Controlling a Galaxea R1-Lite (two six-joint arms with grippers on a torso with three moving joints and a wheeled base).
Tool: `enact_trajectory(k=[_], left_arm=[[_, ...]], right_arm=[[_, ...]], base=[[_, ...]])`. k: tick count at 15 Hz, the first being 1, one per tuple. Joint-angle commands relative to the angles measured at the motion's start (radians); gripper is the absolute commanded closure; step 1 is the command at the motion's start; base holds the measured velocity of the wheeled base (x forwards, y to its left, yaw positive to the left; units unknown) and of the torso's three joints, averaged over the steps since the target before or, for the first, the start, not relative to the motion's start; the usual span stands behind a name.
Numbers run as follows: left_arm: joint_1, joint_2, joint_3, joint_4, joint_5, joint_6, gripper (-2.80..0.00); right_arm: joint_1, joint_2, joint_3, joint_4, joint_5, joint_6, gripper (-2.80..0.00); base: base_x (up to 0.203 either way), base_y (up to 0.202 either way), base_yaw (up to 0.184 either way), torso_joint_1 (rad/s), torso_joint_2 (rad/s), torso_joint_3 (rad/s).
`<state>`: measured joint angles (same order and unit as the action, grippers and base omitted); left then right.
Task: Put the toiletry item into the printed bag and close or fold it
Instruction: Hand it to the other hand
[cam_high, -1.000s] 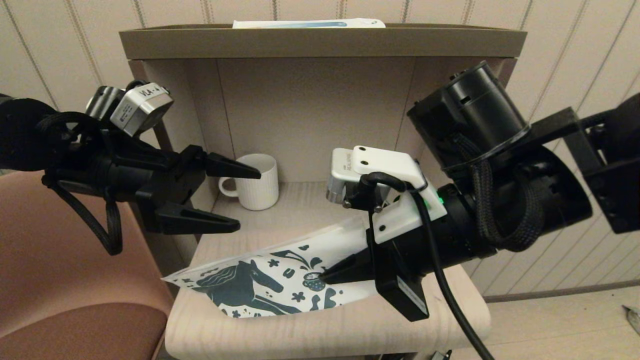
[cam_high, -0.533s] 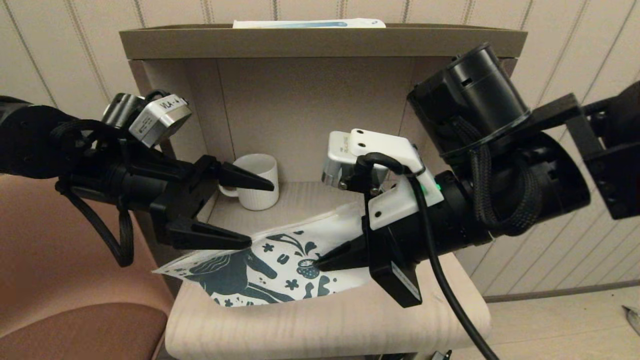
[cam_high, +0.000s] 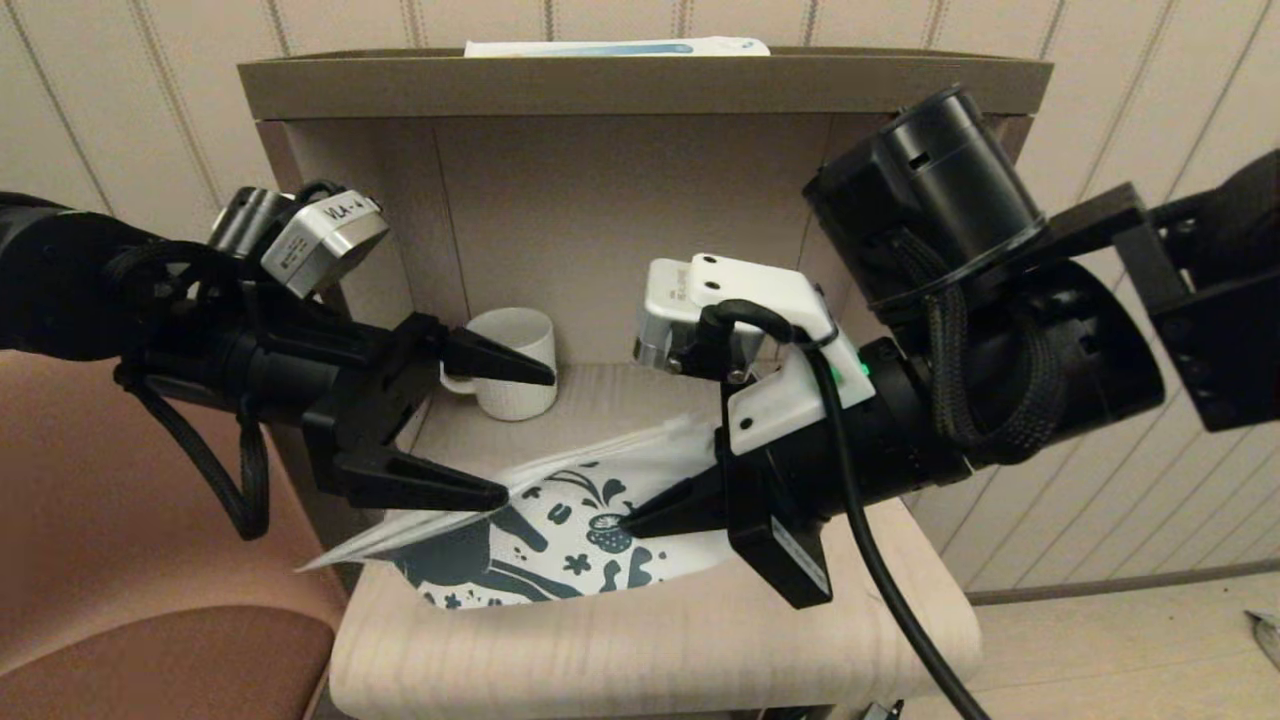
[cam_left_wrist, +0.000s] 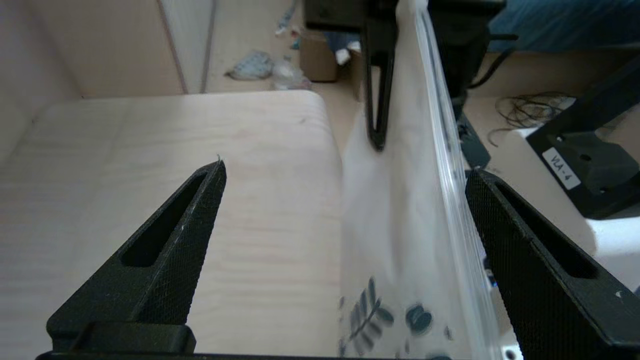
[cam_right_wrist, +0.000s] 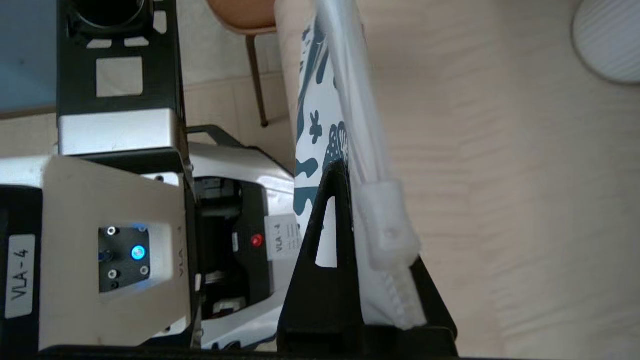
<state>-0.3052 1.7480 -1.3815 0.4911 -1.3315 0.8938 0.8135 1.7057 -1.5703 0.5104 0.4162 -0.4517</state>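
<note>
Currently on my screens, item one: the printed bag (cam_high: 560, 520), pinched at its right end by my right end effector (cam_high: 640, 520), whose fingers are clamped flat on the pouch beside the zip strip; the bag is lifted off the lower shelf (cam_high: 650, 650) and stands on edge, zip strip uppermost. Its long axis runs from that grip leftward and slightly down, toward my left end effector (cam_high: 520, 435). Item two: the left end effector, fingers spread as wide as I see them go and holding nothing; the free left end of the bag lies between them, nearer the lower finger, which looks to be touching or just beside the strip. So the left arm is the one placed to take that end. Item three: the toiletry item, which I cannot find in any view; whether it is already inside the pouch I cannot tell. Item four: a white mug (cam_high: 510, 360), standing at the back of the shelf, well apart from the bag.
</note>
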Motion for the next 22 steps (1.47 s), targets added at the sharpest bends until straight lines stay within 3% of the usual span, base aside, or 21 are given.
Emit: enact_trajectory(k=[1, 6, 11, 22], left_arm=[[0.029, -0.012, -0.009, 0.003, -0.013, 0.004, -2.80], [0.044, -0.038, 0.002, 0.003, -0.029, 0.007, -2.80], [-0.030, 0.005, 0.010, 0.003, 0.011, 0.005, -2.80], [-0.042, 0.005, 0.004, 0.011, 0.009, 0.001, -2.80]], right_arm=[[0.000, -0.001, 0.013, 0.000, 0.003, -0.003, 0.00], [-0.016, 0.006, 0.000, -0.001, 0.003, -0.002, 0.00], [-0.016, 0.004, -0.022, -0.001, 0.003, -0.002, 0.00], [0.003, 0.005, -0.034, -0.004, 0.009, 0.002, 0.00]], base=[[0.000, 0.000, 0.000, 0.000, 0.00, 0.000], [0.000, 0.000, 0.000, 0.000, 0.00, 0.000], [0.000, 0.000, 0.000, 0.000, 0.00, 0.000], [0.000, 0.000, 0.000, 0.000, 0.00, 0.000]])
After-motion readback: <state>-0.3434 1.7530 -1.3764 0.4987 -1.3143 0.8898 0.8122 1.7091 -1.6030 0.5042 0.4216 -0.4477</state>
